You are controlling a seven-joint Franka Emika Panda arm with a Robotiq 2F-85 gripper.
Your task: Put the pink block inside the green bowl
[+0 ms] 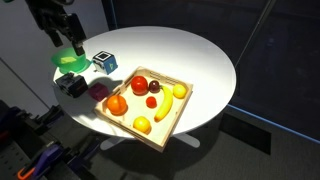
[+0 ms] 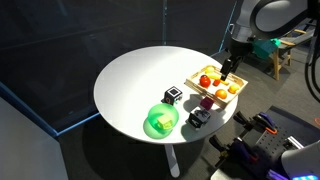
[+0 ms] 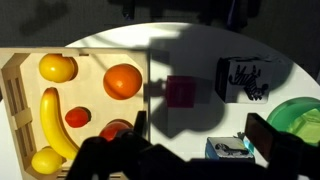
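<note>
On the round white table, the pink block is seen lying just beside the wooden tray of fruit, between that tray and the dark grey-and-white block. The green bowl is placed apart from the pink block, near the table's edge, and a blue-and-white cube is set close by it. The gripper is held above the pink block, clear of it; its jaws are spread wide and nothing is gripped between them.
</note>
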